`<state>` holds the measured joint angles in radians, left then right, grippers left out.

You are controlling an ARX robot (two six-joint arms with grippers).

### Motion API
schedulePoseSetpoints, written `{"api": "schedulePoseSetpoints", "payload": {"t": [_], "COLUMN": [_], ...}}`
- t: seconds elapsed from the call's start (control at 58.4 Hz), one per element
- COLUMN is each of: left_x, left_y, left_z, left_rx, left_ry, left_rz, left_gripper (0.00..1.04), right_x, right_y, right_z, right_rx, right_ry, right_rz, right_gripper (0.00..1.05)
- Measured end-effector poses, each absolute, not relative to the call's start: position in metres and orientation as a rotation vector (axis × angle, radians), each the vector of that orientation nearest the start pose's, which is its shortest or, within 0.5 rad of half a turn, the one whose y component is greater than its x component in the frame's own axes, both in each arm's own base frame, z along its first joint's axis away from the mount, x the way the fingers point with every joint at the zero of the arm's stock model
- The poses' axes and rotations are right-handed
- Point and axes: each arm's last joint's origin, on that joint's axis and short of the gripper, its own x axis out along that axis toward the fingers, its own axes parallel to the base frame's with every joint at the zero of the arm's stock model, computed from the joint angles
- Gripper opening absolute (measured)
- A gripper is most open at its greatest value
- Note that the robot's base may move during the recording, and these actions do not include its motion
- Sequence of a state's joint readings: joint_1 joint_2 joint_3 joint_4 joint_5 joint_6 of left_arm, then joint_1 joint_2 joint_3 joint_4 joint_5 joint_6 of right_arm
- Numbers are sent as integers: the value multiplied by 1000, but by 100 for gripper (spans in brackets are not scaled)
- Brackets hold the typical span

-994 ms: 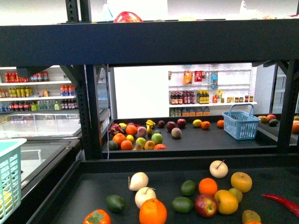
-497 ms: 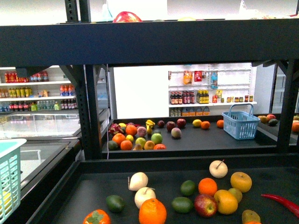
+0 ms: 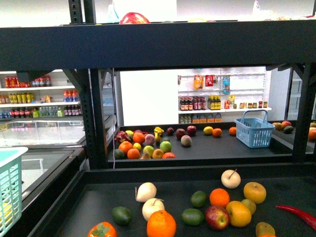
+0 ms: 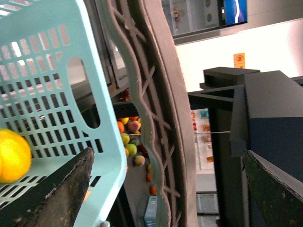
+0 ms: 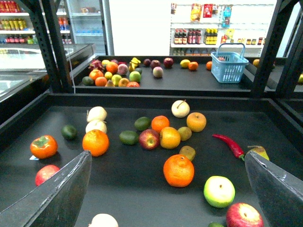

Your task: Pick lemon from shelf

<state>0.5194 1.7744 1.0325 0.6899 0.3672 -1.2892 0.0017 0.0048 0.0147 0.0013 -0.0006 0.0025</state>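
Note:
The black shelf (image 3: 158, 47) has a near tier (image 5: 142, 203) of loose fruit and a farther tier (image 3: 217, 145) behind it. Yellow fruits lie on the near tier (image 3: 255, 192) and the far tier (image 3: 208, 130); I cannot tell which is a lemon. My right gripper (image 5: 168, 203) is open and empty above the near tier, over an orange (image 5: 178, 170). My left gripper (image 4: 165, 198) is open and empty beside a turquoise basket (image 4: 57, 94) that holds a round yellow fruit (image 4: 13, 156). Neither gripper shows in the front view.
The turquoise basket (image 3: 9, 192) sits at the left edge. A blue basket (image 3: 254, 129) stands on the far tier. A red chilli (image 5: 229, 144), apples, oranges and avocados are scattered on the near tier. Black uprights (image 3: 96, 118) and white bottle racks (image 3: 39, 94) stand behind.

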Motion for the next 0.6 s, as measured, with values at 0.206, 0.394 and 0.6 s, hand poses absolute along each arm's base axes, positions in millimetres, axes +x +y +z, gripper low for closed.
{"api": "schedulePoseSetpoints", "payload": {"t": [0.206, 0.394, 0.6], "left_x": [323, 297, 250], "left_y": [170, 153, 111], "left_z": [256, 285, 302], "left_rx": [-1236, -1127, -859], "left_ry": [12, 60, 143], "left_rz": [219, 298, 375], "left_gripper": [97, 97, 96], "right_x": [97, 97, 97], "right_y": [0, 0, 0], "right_z": [168, 168, 168], "right_rx": [2, 2, 2], "right_ry": [-11, -11, -11], "right_rz": [2, 2, 2], "right_gripper": [97, 97, 97]}}
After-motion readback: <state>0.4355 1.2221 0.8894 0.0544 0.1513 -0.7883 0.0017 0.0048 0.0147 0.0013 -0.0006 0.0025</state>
